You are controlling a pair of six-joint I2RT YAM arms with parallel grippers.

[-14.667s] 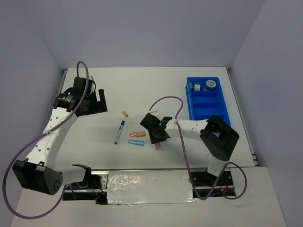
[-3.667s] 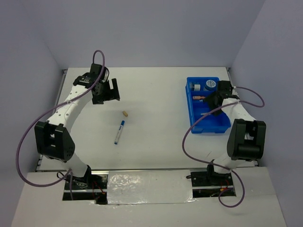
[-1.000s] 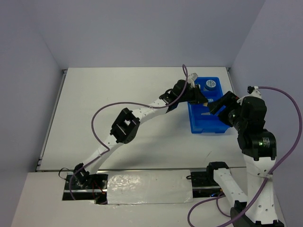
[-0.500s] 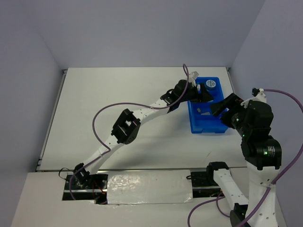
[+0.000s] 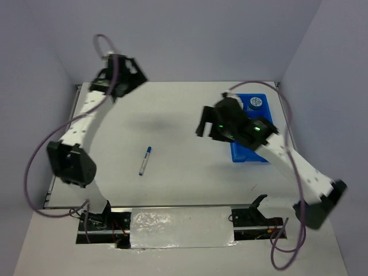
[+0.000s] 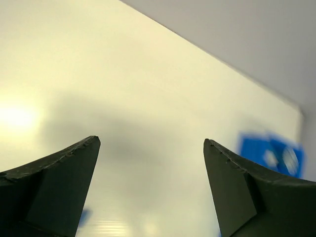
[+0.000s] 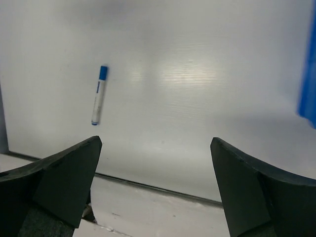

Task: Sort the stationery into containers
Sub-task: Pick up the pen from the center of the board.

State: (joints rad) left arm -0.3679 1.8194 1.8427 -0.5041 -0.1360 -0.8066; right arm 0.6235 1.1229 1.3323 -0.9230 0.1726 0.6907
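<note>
Pen point(image 5: 145, 160) on counter point(image 5: 172, 115); left fingers point(image 6: 74, 168), right fingers point(image 7: 79, 163) wide, empty.
Best bet: right fingers straddle barrel crosswise, mid-length, before closing.

Blue-capped pen point(image 5: 145, 160) lies outside tray point(image 5: 241, 155)

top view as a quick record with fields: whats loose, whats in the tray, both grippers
loose on table: one white pen with blue cap, lying flat
container: blue tray, right side, partly hidden by the right arm
in tray: one patterned roll at the far end; the rest is hidden
left gripper: open, empty, far left
right gripper: open, empty, between pen and tray
</note>
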